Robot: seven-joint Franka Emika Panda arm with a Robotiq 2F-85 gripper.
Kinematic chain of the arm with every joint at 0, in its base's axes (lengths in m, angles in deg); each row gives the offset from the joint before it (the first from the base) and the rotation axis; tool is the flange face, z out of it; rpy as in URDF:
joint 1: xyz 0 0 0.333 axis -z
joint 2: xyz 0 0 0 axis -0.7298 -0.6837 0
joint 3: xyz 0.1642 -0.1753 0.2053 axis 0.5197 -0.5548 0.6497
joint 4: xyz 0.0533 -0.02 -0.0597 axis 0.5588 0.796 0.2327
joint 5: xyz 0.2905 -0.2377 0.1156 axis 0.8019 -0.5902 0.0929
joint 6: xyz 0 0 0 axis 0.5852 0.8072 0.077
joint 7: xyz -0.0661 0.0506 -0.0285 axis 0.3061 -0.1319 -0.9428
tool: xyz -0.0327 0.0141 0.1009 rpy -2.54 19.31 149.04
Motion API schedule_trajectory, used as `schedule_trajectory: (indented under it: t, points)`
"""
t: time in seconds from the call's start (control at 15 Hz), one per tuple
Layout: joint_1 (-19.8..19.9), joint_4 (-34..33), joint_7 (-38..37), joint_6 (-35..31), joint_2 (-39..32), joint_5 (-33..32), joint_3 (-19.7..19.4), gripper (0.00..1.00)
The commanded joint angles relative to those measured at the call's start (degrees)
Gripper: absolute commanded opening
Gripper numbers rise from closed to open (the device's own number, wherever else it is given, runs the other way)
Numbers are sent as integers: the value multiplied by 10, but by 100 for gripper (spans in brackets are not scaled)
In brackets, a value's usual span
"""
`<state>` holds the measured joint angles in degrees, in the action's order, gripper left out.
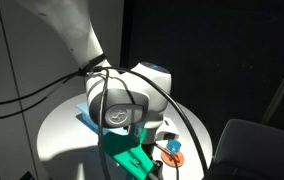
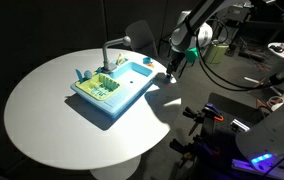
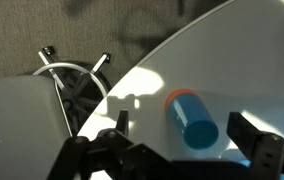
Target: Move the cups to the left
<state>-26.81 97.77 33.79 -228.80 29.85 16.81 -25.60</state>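
A small light-blue cup (image 3: pixel 192 118) stands on a flat orange saucer, seen from above in the wrist view. There it appears between my gripper's (image 3: pixel 185 137) two black fingers, which are spread wide and do not touch it. A sliver of light blue at the lower right may be a second cup; I cannot tell. In an exterior view the cup and saucer (image 1: pixel 172 150) lie off to the side of the gripper (image 1: pixel 162 140). In an exterior view the gripper (image 2: pixel 172 69) hovers at the far end of the blue toy sink (image 2: pixel 112 90).
The round white table (image 2: pixel 52 115) carries the toy sink with green pieces and a grey faucet (image 2: pixel 107 52). The table edge runs close behind the cup (image 3: pixel 152 60), with metal legs (image 3: pixel 72 80) on the floor beyond. A dark chair (image 1: pixel 257 145) stands beside the table.
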Motion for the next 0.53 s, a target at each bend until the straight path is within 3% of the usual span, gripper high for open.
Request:
schedule_trajectory:
  t: [0.0,0.27,0.33,0.47]
  points:
    - [20,-12,24,-24,-14,6,20,100]
    - [23,-7,27,-41,-17,2,34,100]
    - [24,-6,30,-45,-17,2,38,75]
    - [27,-5,34,-48,-17,4,46,66]
